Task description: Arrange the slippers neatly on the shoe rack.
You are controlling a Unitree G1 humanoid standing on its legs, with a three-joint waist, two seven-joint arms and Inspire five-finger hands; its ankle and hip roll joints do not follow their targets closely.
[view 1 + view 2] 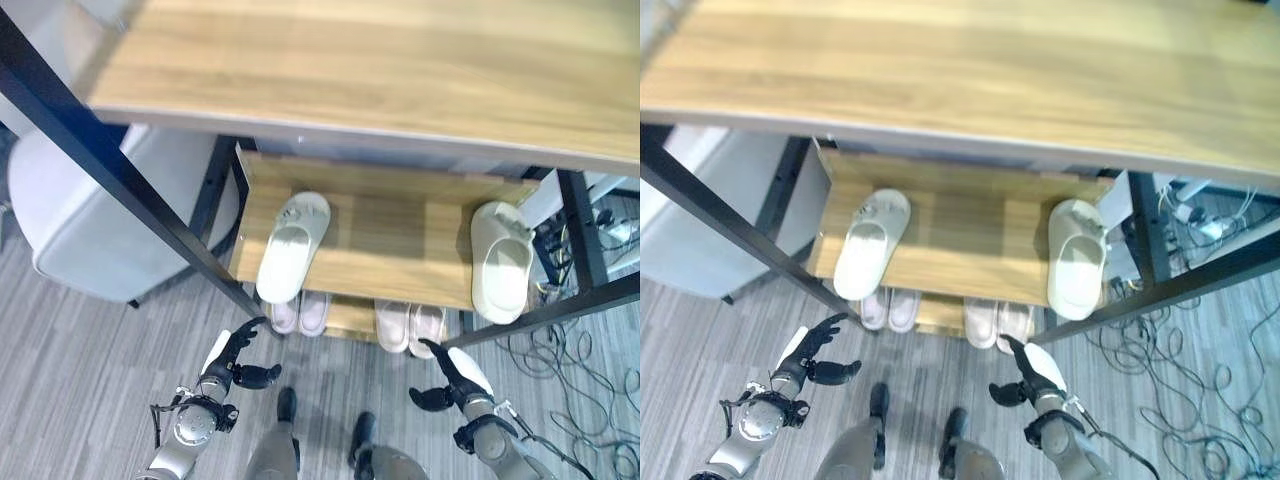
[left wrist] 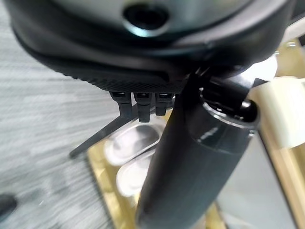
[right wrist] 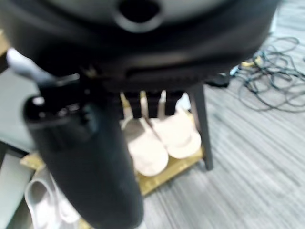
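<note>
Closest to you, your left hand (image 1: 232,362) hangs low over the grey floor (image 1: 80,340), fingers spread and holding nothing. Your right hand (image 1: 455,380) is low on the other side, also loose, with nothing in it. Both sit just in front of the shoe rack (image 1: 400,235), not touching it.

A little further on, the bottom shelf (image 1: 350,318) holds two pairs of pale slippers (image 1: 298,314) tucked side by side: one pair by your left hand, the other pair (image 1: 410,325) by your right. They look tidy, though the shelf above hides most of them, so I can't be sure.

Further still, the middle shelf holds two white slippers. The left white slipper (image 1: 290,245) leans at a slant and its heel pokes over the front edge. The right white slipper (image 1: 502,260) sits far away at the other end, nearly straight.

Above it all is the wooden top board (image 1: 400,60).

So the low pairs look done. I think the two white slippers are left: bring them together and straighten them.
</note>
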